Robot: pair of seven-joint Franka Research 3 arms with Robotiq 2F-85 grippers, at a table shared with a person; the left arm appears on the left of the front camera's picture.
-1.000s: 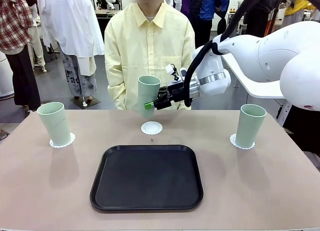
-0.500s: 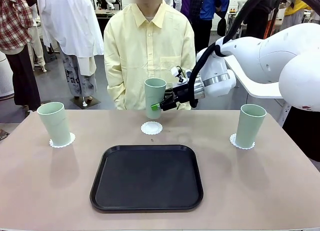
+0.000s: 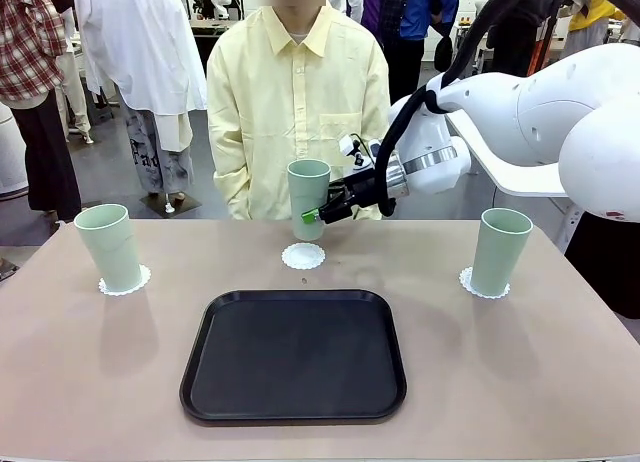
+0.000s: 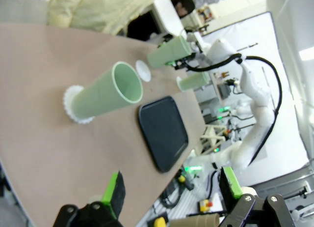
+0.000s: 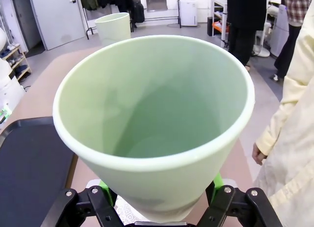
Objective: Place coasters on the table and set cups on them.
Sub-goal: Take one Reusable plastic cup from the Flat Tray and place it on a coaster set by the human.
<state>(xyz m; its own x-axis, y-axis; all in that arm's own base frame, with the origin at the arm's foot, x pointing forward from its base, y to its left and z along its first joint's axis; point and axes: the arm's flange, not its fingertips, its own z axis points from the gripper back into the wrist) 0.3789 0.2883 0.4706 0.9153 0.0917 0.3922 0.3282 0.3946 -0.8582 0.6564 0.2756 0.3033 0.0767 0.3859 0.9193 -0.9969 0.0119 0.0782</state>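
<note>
We see the right gripper (image 3: 318, 215) reaching across from the right, its fingers closed on the lower part of a mint-green cup (image 3: 309, 195) held upright in the air above the far middle of the table (image 3: 520, 372). In the right wrist view the same held cup (image 5: 157, 124) sits between the green pads, its open mouth toward the camera. Directly below and slightly nearer lies a bare coaster (image 3: 303, 255), with a small dark speck just in front of it.

A second cup (image 3: 109, 246) stands on its coaster (image 3: 125, 282) at the far left, and a third cup (image 3: 500, 250) stands on another coaster (image 3: 480, 285) at the far right. A black tray (image 3: 294, 355) lies in the near middle, just in front of the bare coaster, with nothing on it.

A person in a pale yellow shirt (image 3: 298, 102) stands just behind the table's far edge, close behind the held cup, arms at their sides.

In the left wrist view the left gripper (image 4: 171, 195) has its fingers spread wide with nothing between them, hanging off the table's left end and well apart from the left-hand cup.
</note>
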